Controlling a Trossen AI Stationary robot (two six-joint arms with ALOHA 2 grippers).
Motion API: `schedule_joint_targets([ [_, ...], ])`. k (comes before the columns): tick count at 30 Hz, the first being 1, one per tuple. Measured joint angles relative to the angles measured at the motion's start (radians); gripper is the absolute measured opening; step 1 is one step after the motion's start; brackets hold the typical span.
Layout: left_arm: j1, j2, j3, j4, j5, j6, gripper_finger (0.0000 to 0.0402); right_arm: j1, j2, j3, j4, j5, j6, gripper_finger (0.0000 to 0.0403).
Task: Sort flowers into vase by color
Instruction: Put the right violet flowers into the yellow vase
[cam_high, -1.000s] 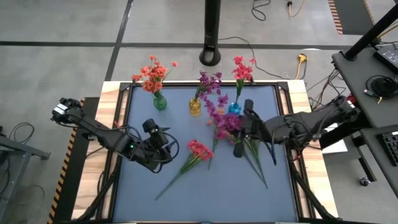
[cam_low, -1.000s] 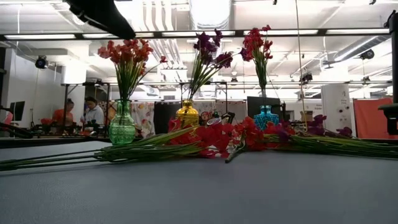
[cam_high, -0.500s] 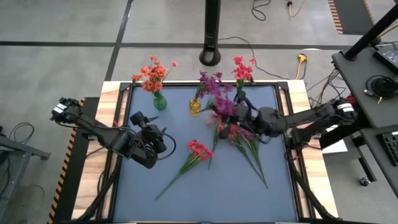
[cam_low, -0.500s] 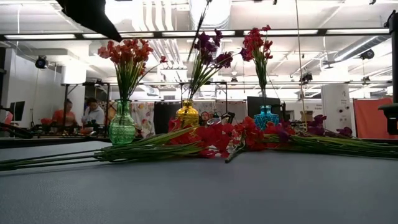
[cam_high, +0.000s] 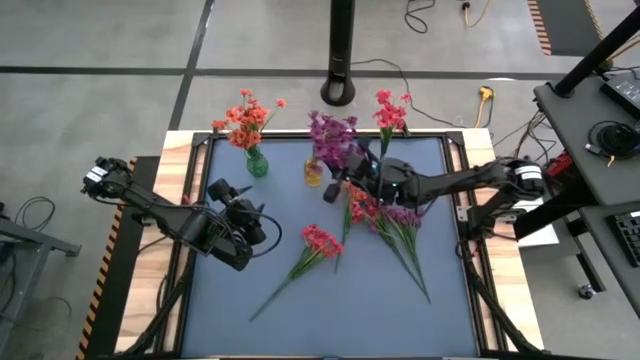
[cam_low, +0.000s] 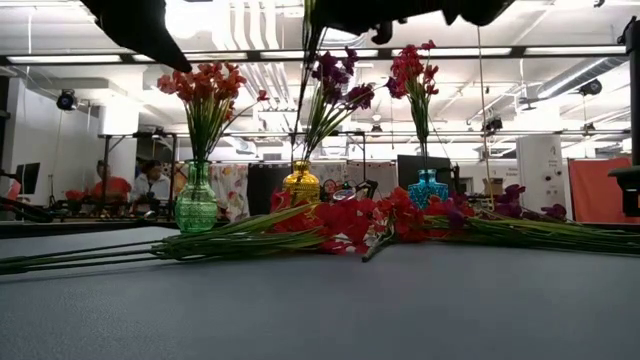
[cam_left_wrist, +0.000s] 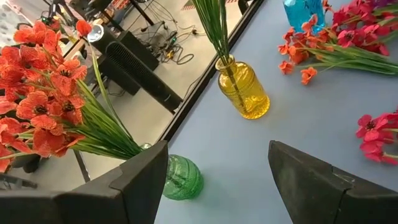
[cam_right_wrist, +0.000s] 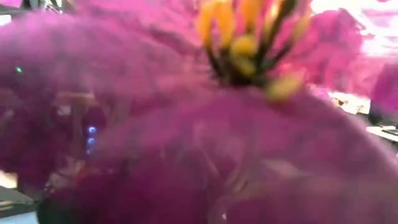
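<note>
- Three vases stand in a row: green vase (cam_high: 257, 165) with orange-red flowers (cam_high: 245, 122), yellow vase (cam_high: 314, 173), blue vase (cam_low: 427, 189) with pink-red flowers (cam_high: 389, 111).
- Right gripper (cam_high: 345, 178) sits just beside the yellow vase, clenched on a purple spray (cam_high: 331, 138) whose blossoms fill its wrist view.
- Left gripper (cam_high: 262, 228) hovers with fingers (cam_left_wrist: 140, 180) spread, released; the green vase lies ahead, between them.
- Loose sprays (cam_high: 385, 215) lie near the right gripper, and one red spray (cam_high: 318, 243) is nearer the left.
- No readable writing shows.
</note>
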Motion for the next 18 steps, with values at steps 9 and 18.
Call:
schedule_joint_targets([
  [9,0.000,-0.001,-0.036,0.002,-0.006,-0.004,0.0260,-0.027,0.064,0.073,-0.045,0.013,-0.045,0.0018],
  [18,0.030,-0.001,-0.048,0.012,-0.007,-0.003,0.0260,-0.048,0.068,0.118,-0.136,0.051,-0.034,0.0018],
])
